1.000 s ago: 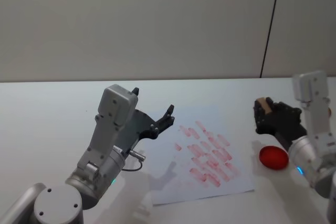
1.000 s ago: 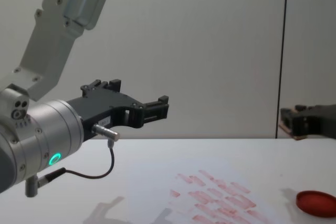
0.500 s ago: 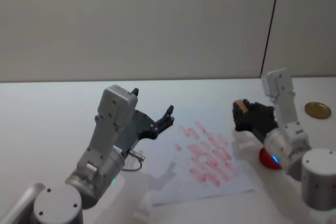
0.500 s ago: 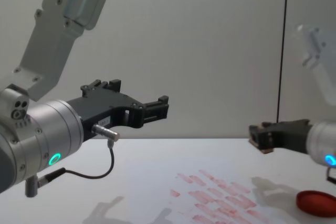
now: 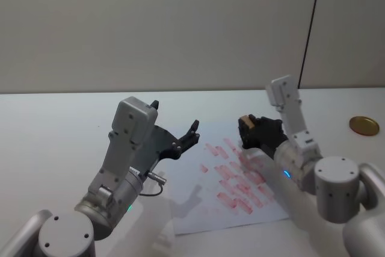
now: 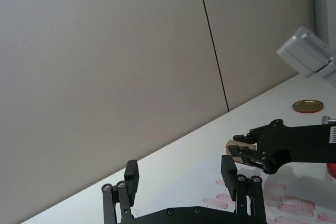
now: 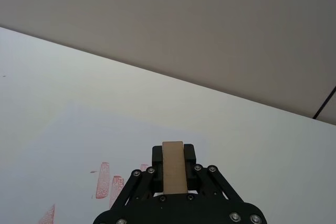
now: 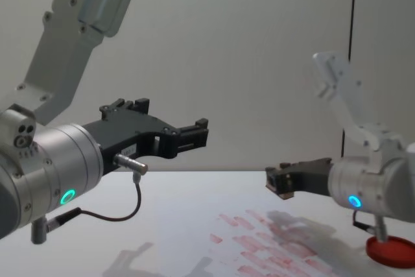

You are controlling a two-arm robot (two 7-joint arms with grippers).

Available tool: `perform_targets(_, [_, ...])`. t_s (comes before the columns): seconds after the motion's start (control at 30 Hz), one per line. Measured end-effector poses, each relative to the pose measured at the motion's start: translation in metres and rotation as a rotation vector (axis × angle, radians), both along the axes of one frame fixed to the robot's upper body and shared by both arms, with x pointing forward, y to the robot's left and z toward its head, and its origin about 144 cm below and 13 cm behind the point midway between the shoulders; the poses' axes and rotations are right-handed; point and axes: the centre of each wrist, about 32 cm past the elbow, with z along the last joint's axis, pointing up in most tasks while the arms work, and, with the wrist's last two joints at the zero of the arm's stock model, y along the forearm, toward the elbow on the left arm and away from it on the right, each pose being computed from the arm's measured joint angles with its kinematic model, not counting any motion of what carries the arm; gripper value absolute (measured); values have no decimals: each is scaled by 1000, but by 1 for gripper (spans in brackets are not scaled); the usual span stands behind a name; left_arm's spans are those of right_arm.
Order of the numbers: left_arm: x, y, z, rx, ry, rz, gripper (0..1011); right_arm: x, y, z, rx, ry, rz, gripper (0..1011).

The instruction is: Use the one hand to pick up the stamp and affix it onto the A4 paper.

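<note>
Right gripper (image 5: 246, 132), clamped on the stamp (image 7: 173, 167), has swung in from the ink pad (image 8: 391, 251) side and now hangs over the far edge of the paper (image 5: 204, 212), with the stamp clear of the sheet. Carry looks done, so next is a press-down onto a free patch. Left gripper (image 6: 180, 176) is parked wide open and hasn't moved.

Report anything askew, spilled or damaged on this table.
Nothing is spilled or damaged. The red stamp marks on the A4 paper run in slanted, crowded rows, some overlapping. The right gripper holds the stamp above the paper; the left gripper hangs open, idle.
</note>
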Motion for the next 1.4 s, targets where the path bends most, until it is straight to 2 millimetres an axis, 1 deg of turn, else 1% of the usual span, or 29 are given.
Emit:
perform_targets(0.37, [0, 0, 0, 0, 0, 0, 993, 19, 15, -6, -67, 48, 6, 216])
perform_targets(0.63, [0, 0, 0, 0, 0, 0, 993, 28, 21, -13, -101, 80, -4, 216])
perform_targets(1.03, [0, 0, 0, 0, 0, 0, 993, 35, 25, -20, -114, 110, -7, 217])
perform_targets(1.4, [0, 0, 0, 0, 0, 0, 993, 36, 26, -23, -119, 129, -3, 217])
